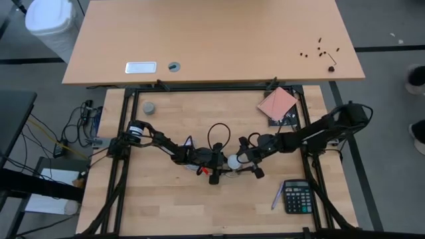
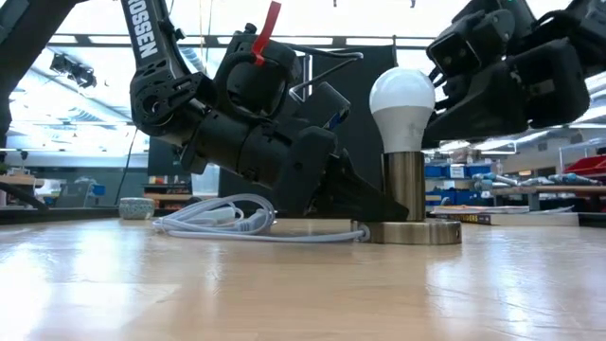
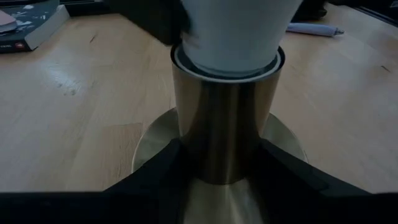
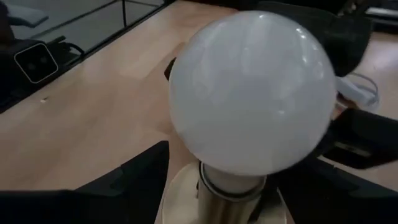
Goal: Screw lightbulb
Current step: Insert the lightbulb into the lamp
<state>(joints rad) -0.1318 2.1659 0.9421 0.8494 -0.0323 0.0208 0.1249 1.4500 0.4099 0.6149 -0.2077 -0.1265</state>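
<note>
The white lightbulb (image 2: 401, 95) stands upright in a brass socket tube (image 2: 407, 185), which rises from a flat round disc (image 2: 417, 231) on the table. The bulb also shows in the high view (image 1: 234, 160) and the right wrist view (image 4: 252, 93). My left gripper (image 1: 219, 162) lies low on the table and is shut on the tube (image 3: 221, 143). My right gripper (image 4: 249, 171) is open. Its fingers stand on either side of the bulb's lower part, one finger (image 4: 140, 174) clearly apart from it. My left gripper pinches the brass socket tube near its foot (image 3: 186, 155) between its two fingers (image 3: 158, 177), one on each side. The fingers come level along the table from its left side. The socket stands upright on its disc on the table. My right gripper: I cannot tell whether a finger touches the bulb.
A white cable (image 2: 218, 220) coils on the table beside the socket. A calculator (image 1: 297, 197) and a pen (image 1: 275, 197) lie near the front right. A pink booklet (image 1: 277, 104) lies at the back right, and a grey puck (image 1: 149, 107) at the back left.
</note>
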